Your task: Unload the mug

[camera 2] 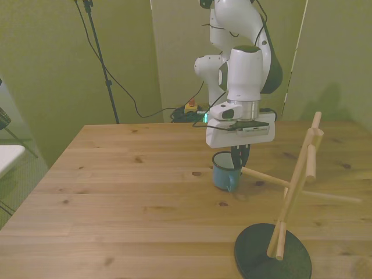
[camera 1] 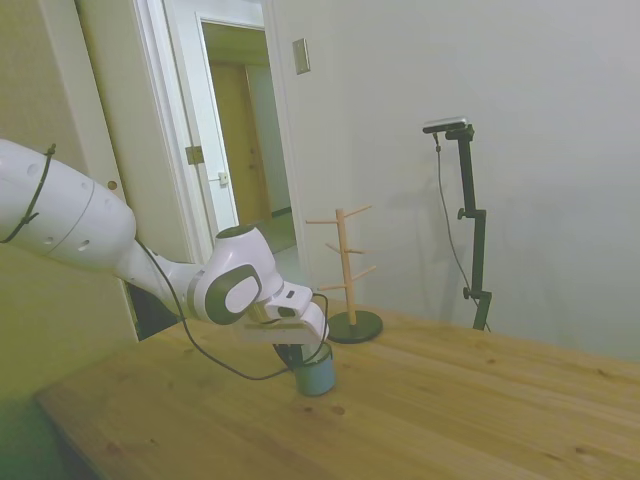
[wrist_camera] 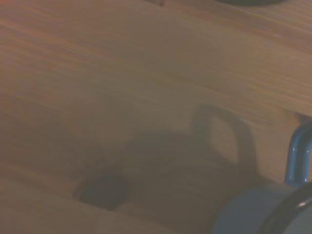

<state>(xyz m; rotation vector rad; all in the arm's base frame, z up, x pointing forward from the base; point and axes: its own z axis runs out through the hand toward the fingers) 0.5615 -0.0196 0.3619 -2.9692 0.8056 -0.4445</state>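
The mug (camera 2: 224,173) stood upright on the desk (camera 2: 116,192), well in from its edges and apart from the peg tree (camera 2: 290,203), with the pincer (camera 2: 237,157) lowered over its rim, apparently closed on the wall.

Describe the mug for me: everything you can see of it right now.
The mug is small, light blue, cylindrical, with a dark rim and a loop handle. It stands upright on the wooden table, off the peg tree. The gripper sits right over its rim, fingers reaching into or beside the opening; the grip itself is hidden.
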